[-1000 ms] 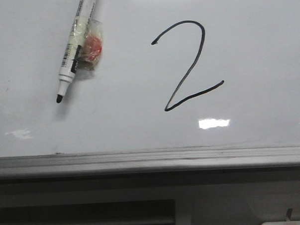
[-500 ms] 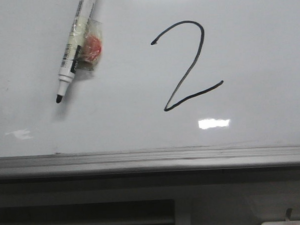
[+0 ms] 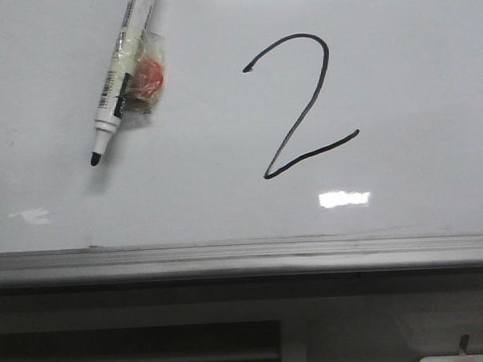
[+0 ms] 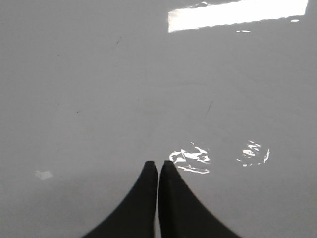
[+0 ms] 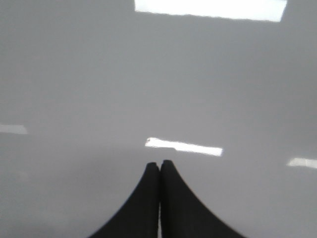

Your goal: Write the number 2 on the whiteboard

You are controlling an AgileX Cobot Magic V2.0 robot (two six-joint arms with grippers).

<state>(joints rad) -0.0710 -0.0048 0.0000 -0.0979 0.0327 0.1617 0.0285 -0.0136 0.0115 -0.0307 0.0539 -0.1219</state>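
Observation:
The number 2 (image 3: pixel 301 106) stands in thin black marker stroke on the whiteboard (image 3: pixel 413 77), right of the middle in the front view. A white marker (image 3: pixel 113 86) with a black tip lies slanted against the board at the upper left, uncapped tip down. Neither arm shows in the front view. In the left wrist view my left gripper (image 4: pixel 158 162) is shut with nothing between its black fingers, over bare board (image 4: pixel 99 89). My right gripper (image 5: pixel 159 162) is likewise shut and empty over bare board (image 5: pixel 74 74).
An orange lump in clear wrap (image 3: pixel 147 77) sits against the marker's barrel. A grey tray ledge (image 3: pixel 245 259) runs along the board's lower edge, with a dark slatted panel (image 3: pixel 137 350) below it. Bright light reflections dot the board.
A small light reflection at the board's right edge has gone. The marker and the number have not moved.

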